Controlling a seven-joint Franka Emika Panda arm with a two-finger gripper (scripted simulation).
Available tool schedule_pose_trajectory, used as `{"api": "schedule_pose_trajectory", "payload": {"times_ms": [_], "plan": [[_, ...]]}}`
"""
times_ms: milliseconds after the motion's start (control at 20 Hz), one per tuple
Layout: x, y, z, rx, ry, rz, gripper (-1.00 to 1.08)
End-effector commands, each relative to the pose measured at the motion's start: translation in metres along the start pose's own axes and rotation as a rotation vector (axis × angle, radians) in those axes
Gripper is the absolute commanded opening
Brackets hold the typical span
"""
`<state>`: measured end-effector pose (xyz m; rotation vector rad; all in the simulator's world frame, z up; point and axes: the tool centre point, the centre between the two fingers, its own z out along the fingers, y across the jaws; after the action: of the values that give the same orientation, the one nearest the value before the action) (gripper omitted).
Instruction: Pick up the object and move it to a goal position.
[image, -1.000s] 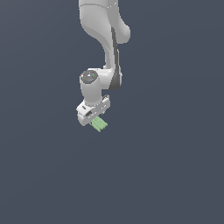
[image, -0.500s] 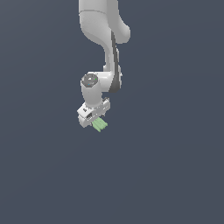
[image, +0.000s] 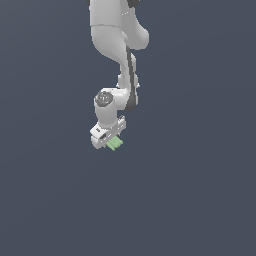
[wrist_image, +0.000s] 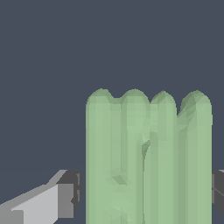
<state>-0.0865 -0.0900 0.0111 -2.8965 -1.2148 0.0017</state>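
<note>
- Between the fingers, in the wrist view, the object (wrist_image: 148, 162) stands between one dark pad (wrist_image: 72, 192) at about 8 o'clock and the other at about 4 o'clock, with a gap at the left pad, so the gripper (wrist_image: 144, 197) is still open around the piece and does not yet have hold of it.
- Its look up close: light green, flat, made of four parallel ribs side by side with rounded tips pointing to 12 o'clock, shallow grooves between them; the near end is cut off by the picture edge.
- Farther off, in the exterior view, the object (image: 115, 144) pokes out at about 5 o'clock from the white gripper (image: 107, 137), under the wrist of the arm (image: 112, 35) that reaches down from 12 o'clock.
- No surface edge and no goal marker show against the plain grey ground (image: 200, 200).
- Judged step: the gripper has been lowering around the still piece, the grasp is yet to be made.
- Next move calls for closing the fingers to a steady grip, then a lift and a smooth transfer toward the goal, wherever it lies; the thin ribbed piece could slip or twist between the pads.
</note>
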Motion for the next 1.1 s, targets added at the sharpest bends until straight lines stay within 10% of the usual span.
{"api": "schedule_pose_trajectory", "payload": {"times_ms": [0,1050], "plan": [[0.0,0.0,0.001,-0.001,0.001,0.0,-1.0],[0.002,-0.008,-0.026,-0.003,0.0,0.0,-1.0]]}}
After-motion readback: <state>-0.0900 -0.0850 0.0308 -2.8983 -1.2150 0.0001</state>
